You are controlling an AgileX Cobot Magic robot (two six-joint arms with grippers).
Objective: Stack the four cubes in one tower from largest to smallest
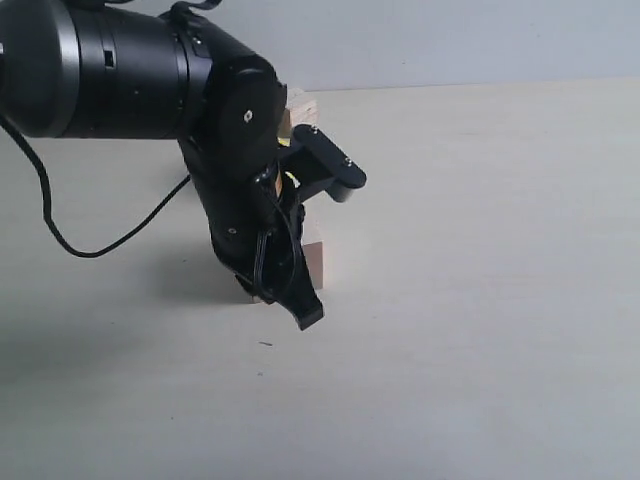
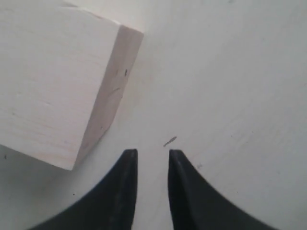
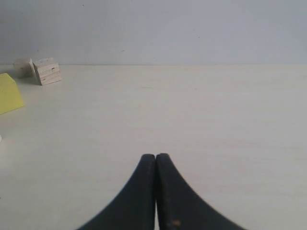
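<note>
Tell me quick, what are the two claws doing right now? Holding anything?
Left gripper: slightly open, holding nothing; the large pale wood cube sits beside it.
Right gripper: closed, empty.

large cube (image 1: 316,262) front | mid-size cube (image 3: 8,93) behind | small cubes (image 3: 47,71) rearmost

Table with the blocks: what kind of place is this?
Probably a robot test bench in a lab: a plain pale table, a blank wall, a black robot arm with its cable, and only cubes to stack.
</note>
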